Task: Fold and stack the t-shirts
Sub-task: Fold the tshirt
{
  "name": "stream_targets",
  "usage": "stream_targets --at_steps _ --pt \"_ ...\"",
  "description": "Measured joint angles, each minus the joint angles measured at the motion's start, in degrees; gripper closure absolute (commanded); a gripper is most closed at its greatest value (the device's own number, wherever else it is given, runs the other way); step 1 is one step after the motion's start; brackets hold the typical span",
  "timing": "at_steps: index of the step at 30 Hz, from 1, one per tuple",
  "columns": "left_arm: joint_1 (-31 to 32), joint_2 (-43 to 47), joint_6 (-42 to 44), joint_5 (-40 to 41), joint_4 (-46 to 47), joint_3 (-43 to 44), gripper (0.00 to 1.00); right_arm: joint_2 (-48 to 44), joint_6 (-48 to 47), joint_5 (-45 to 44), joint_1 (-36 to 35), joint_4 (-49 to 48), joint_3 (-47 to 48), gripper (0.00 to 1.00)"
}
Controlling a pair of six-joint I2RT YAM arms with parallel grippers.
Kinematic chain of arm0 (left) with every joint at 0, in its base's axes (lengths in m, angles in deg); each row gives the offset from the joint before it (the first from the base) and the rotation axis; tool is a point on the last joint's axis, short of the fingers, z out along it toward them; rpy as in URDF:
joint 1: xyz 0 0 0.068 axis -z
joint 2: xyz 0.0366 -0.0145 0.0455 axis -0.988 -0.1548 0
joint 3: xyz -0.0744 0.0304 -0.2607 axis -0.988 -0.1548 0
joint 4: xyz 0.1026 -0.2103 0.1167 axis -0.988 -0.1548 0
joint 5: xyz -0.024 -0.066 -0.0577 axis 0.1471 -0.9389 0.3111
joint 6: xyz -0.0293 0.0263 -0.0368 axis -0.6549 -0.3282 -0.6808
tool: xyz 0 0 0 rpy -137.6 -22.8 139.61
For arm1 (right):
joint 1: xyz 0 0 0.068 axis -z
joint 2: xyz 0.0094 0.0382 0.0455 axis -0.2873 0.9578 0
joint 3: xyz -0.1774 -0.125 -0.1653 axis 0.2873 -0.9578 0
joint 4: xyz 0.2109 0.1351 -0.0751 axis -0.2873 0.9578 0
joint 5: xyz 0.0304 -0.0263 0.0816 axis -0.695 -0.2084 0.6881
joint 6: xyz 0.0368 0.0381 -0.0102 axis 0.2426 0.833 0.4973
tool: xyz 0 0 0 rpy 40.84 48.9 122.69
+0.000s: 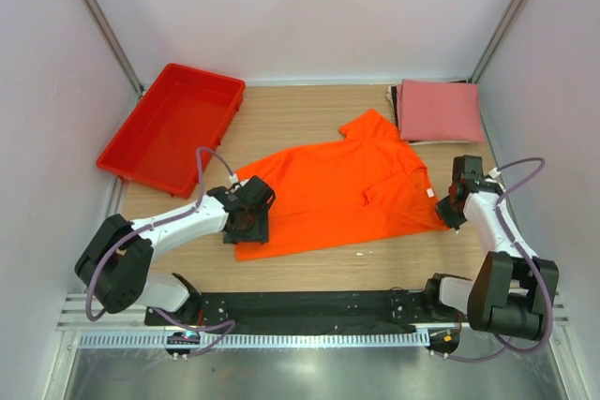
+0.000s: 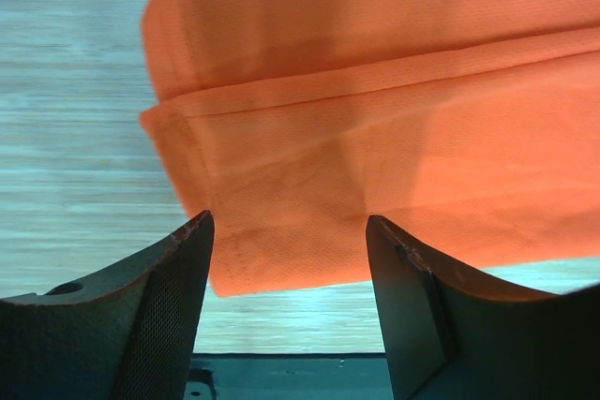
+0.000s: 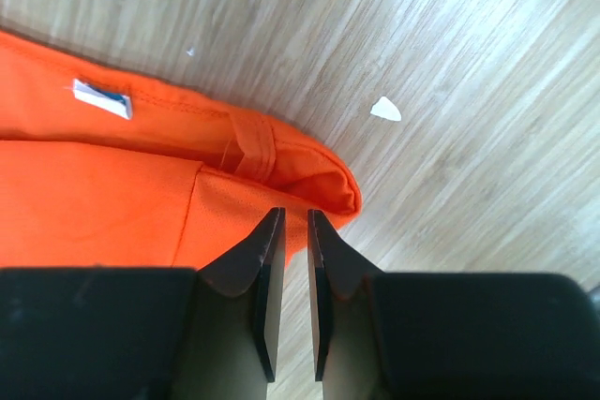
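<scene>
Fingers (image 2: 178, 306) of the left gripper (image 2: 289, 222) stand wide apart in my left wrist view, closed on nothing. A hemmed, doubled-over corner of the orange t-shirt (image 2: 394, 138) lies between the 2 tips, and pale wood shows to the left of it.

On my right wrist view the right gripper (image 3: 295, 214) has its 2 fingers (image 3: 262, 297) almost together, with a thin slit between them. The tips sit at the rounded edge of the same shirt; I cannot tell whether any cloth is caught. A white neck label (image 3: 101, 98) shows at upper left of that frame, and a small white scrap (image 3: 384, 110) lies on the bare wood to the right.

From the top camera, the orange shirt is spread across the middle of the table (image 1: 300, 114), 1 sleeve pointing toward the upper right. The left gripper is at the shirt's lower left corner, the right gripper at its right edge. The pink t-shirt (image 1: 439, 110) lies folded into a square at upper right, just apart from the orange sleeve. A red tray (image 1: 173, 128) sits at upper left, well apart from both shirts.
</scene>
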Motion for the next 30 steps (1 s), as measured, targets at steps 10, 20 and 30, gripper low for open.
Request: stream_targets --at_steps 10,20,30 --pt "-0.98 0.55 3.06 4.50 -4.76 8.24 0.27 8.68 -6.82 0.90 -8.41 -1.03 17.11 0.56" --pt "-22.47 -1.40 11.56 -4.50 -2.32 18.88 0.33 30.80 -23.93 13.31 -14.32 -8.85 29.29 0.58" --pt "-24.55 -16.17 20.37 -7.93 -0.33 28.26 0.49 30.82 -27.52 19.89 -14.75 -10.45 30.03 0.61"
